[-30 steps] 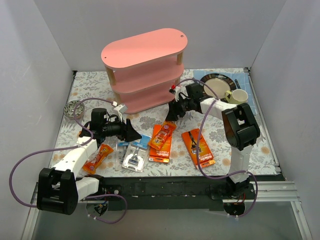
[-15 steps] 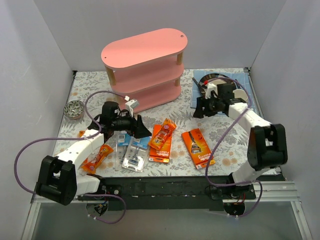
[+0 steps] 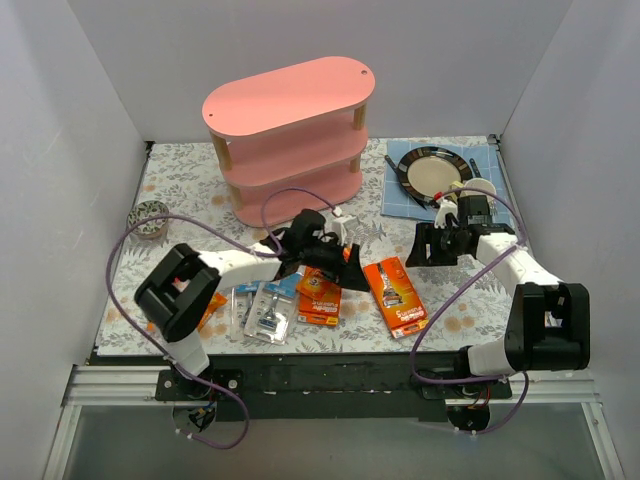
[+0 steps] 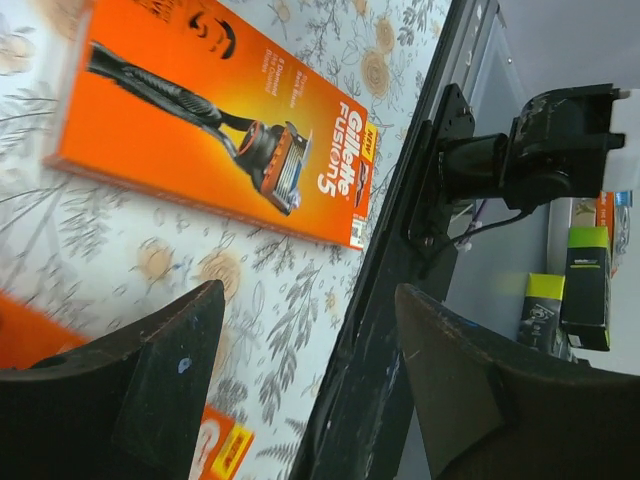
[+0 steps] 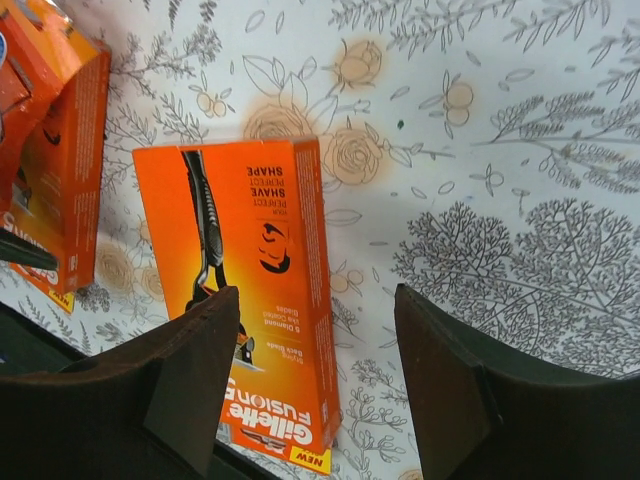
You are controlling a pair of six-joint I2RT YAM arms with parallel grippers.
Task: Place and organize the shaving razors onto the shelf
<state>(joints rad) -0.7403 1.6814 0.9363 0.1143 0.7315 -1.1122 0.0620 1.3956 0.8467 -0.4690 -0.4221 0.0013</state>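
From above, the pink three-tier shelf with oval boards and light wooden posts [image 3: 290, 140] stands at the far middle of the floral-patterned table [image 3: 180, 170]. All the razors lie on the table, near of the shelf. A flat orange cardboard razor pack [image 3: 397, 295] lies alone right of centre. A small pile of orange razor packs [image 3: 320, 298] sits just left of it, and clear blister razor packs [image 3: 268, 310] are further left. An orange crinkly bag [image 3: 210, 303] is partly hidden behind the left arm. The left gripper [image 3: 345, 272] reaches across to the right over the orange pile. The right gripper [image 3: 425, 248] hangs to the right of the lone orange pack. A dark round plate [image 3: 432, 172] on a blue mat and a pale mug [image 3: 478, 188] sit at the far right, and a small round tin [image 3: 147, 220] at the far left.

In the left wrist view, the left gripper [image 4: 310, 400] has its dark jaws spread wide with nothing between them. The flat orange cardboard razor pack [image 4: 215, 140] lies beyond the fingertips, beside the table's black near edge.

In the right wrist view, the right gripper [image 5: 315, 390] is also spread wide and empty. It is just right of the far end of the flat orange cardboard razor pack [image 5: 255, 290], with the orange pile [image 5: 50, 160] at the frame's left.
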